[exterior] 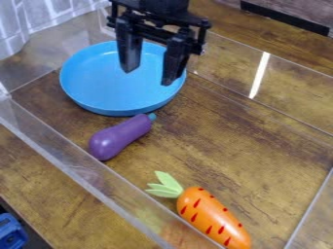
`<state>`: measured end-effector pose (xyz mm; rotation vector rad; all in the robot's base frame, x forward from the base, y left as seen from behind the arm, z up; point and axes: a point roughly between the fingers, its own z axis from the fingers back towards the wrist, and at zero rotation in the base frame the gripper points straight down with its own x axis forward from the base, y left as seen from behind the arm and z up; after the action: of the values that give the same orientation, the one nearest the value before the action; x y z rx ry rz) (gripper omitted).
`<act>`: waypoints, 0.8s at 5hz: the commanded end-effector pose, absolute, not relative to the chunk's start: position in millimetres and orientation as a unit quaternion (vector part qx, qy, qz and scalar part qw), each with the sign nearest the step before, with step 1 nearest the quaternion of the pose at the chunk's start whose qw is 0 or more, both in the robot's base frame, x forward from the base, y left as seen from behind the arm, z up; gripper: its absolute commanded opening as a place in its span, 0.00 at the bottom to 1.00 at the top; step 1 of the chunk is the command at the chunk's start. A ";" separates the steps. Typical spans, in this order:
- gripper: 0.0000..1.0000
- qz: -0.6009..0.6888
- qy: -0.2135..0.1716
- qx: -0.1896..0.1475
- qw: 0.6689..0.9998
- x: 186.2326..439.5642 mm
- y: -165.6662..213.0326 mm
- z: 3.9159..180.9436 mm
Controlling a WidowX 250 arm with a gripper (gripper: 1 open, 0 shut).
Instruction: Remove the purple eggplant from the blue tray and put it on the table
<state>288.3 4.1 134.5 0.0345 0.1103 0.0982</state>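
Observation:
The purple eggplant (120, 135) lies on the dark wood table (235, 146), just outside the front rim of the blue tray (104, 83). Its teal stem cap points toward the tray rim. The tray holds nothing. My black gripper (151, 70) hangs open over the tray's right half, above and behind the eggplant, with nothing between its fingers.
An orange carrot (208, 216) with green leaves lies on the table at the front. Clear acrylic walls (78, 170) border the table on the left, front and right. A bright reflection streak (262, 73) marks the wood at the right.

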 end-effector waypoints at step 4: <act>1.00 -0.036 0.036 0.013 0.999 299.1 7.5 138.0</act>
<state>297.0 8.9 130.3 0.0248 0.1042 -0.0787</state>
